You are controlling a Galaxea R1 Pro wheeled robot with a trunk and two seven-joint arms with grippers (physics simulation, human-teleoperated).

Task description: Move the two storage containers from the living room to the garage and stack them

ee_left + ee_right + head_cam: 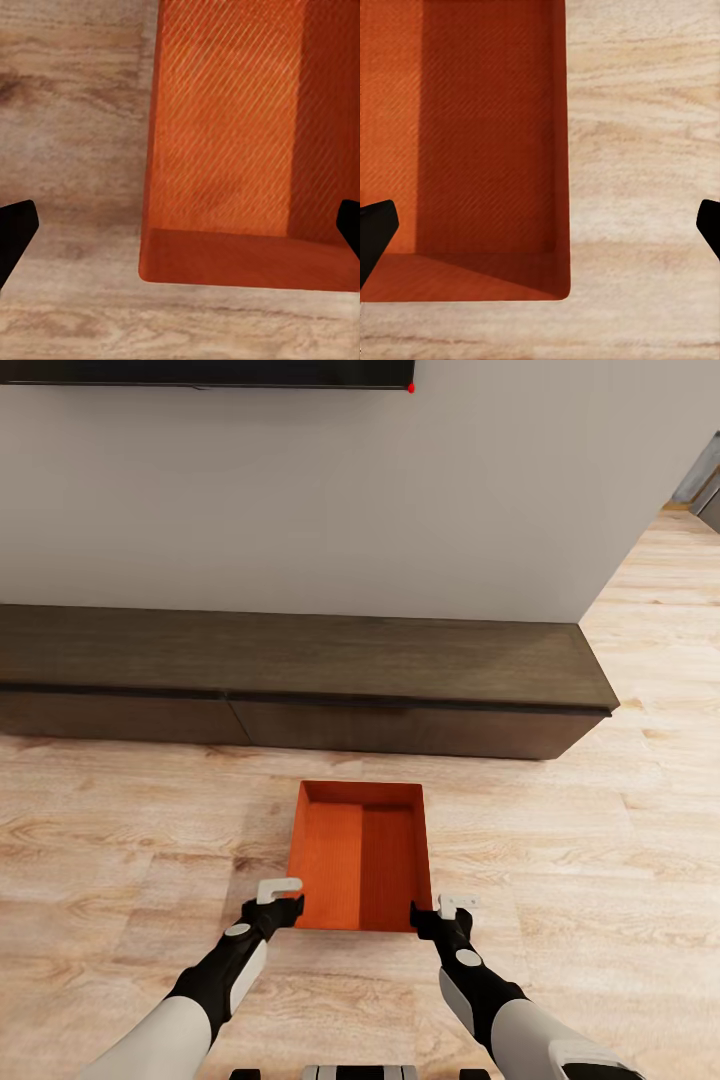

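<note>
An orange-red storage container (360, 855) without a lid sits on the light wood planks of the living room, just in front of a long dark bench (300, 660). My left gripper (280, 905) hovers over its near left corner, and in the left wrist view (180, 232) it stands open, with the container's corner (225, 135) between the fingers. My right gripper (442, 916) hovers over the near right corner, open as well (540, 232), straddling the container's side wall (472, 135). Neither gripper holds anything. The garage and its floor are out of view.
The bench runs along a pale wall (350, 500) under a black TV (200, 372). Wood-plank flooring (120, 830) spreads to both sides of the container. Past the wall's right end the flooring continues into a passage (660, 580).
</note>
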